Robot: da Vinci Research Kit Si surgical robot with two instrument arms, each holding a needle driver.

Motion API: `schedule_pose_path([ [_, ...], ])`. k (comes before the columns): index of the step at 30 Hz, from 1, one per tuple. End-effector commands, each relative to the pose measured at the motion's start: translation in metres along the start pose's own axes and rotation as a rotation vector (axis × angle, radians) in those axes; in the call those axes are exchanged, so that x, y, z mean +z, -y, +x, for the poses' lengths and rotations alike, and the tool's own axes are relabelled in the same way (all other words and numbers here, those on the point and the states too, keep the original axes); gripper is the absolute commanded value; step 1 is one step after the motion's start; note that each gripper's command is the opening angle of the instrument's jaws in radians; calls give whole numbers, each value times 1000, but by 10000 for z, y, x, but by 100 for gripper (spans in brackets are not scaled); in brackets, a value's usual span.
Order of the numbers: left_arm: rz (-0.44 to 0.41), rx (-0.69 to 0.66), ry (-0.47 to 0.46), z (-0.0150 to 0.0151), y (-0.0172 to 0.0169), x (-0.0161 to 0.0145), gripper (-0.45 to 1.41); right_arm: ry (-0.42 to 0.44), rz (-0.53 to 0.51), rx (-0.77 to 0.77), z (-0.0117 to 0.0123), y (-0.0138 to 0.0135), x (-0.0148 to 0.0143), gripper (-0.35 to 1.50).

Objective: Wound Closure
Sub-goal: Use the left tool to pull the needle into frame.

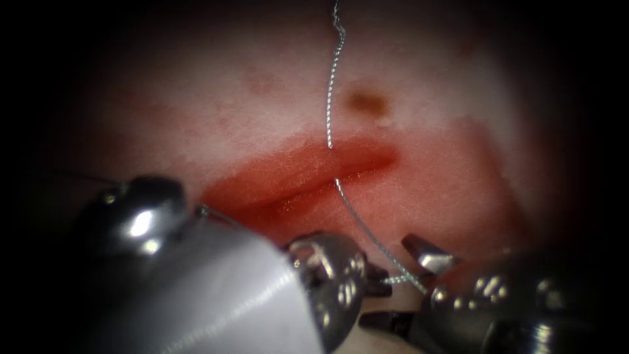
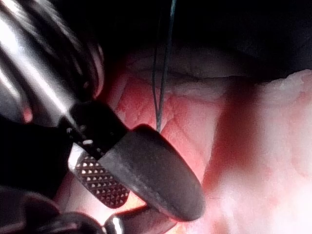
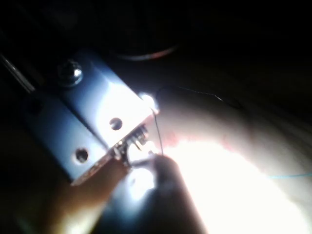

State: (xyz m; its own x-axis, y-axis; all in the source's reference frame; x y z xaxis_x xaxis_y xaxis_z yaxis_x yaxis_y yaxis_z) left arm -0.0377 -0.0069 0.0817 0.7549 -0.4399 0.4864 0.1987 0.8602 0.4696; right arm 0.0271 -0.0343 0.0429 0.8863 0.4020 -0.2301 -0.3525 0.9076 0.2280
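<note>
Endoscope above-front, wrist views close; shared thread [image 1: 332,98] over tissue [image 1: 432,190].

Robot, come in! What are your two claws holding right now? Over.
Right tool open around thread, not clamped. Left tool beside it, grip unclear. Thread crosses the cut. Needle unseen.

Thread [image 3: 158,127] runs from bright metal block [image 3: 92,122] over glare-lit tissue [image 3: 234,180].
</note>
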Motion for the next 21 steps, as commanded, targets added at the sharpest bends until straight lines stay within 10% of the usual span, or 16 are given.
schedule_pose_path([
  [1,-5,10,3,-7,-9,-2,-45,-6,-1,-8,15,1,-3,108],
  [16,-16,61,3,2,-10,5,-45,-5,3,-14,14,-3,-6,104],
  [19,-9,86,3,3,-10,5,74,-6,4,-15,13,-4,-6,104],
  [21,17,118,8,8,-10,-1,105,-6,4,-17,12,-4,-6,104],
])
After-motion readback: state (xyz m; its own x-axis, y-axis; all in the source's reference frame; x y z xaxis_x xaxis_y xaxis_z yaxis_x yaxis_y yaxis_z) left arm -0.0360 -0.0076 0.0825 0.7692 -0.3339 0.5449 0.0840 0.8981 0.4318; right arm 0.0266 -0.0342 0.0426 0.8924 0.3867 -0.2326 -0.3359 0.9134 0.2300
